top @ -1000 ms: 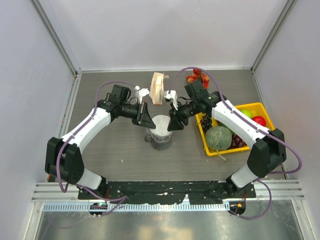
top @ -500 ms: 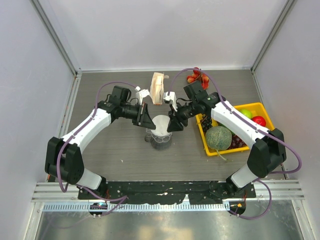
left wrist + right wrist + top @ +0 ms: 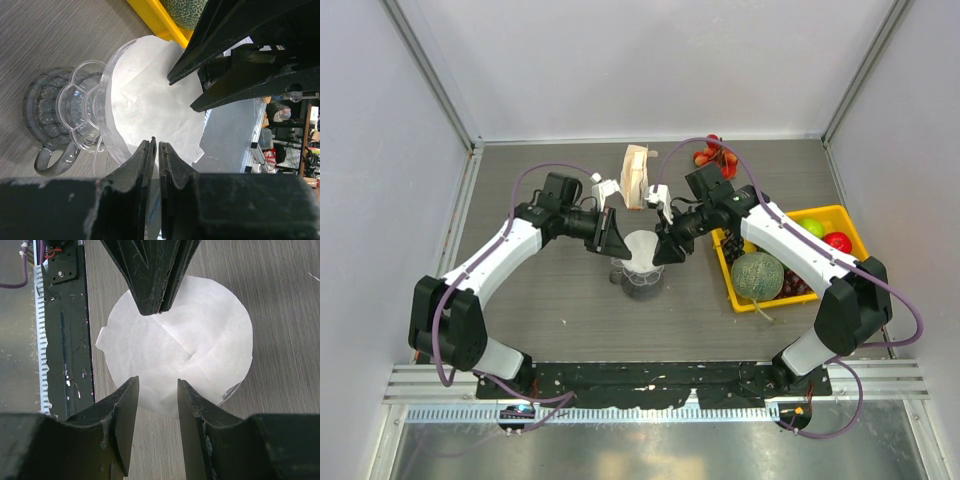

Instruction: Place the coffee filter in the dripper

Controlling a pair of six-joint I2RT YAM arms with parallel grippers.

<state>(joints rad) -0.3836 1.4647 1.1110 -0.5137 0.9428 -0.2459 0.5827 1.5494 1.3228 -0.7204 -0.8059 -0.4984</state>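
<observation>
Grey wood-grain desk (image 3: 540, 300), white walls (image 3: 620, 60). L pincer (image 3: 155, 144) touches coffee filter (image 3: 155, 100) in dripper (image 3: 104, 122). R pincer (image 3: 157, 382) open, nudged left vs 1 s ago.

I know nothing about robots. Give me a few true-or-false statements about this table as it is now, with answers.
1. The paper filter lies inside the clear funnel. True.
2. The funnel stands on the bare table. False: it sits on a glass cup.
3. The right gripper has its fingers apart. True.
4. The left gripper is wide open. False: its fingers are pressed nearly together at the filter's edge.
5. The melon lies loose on the table. False: it is in the yellow basket.
</observation>
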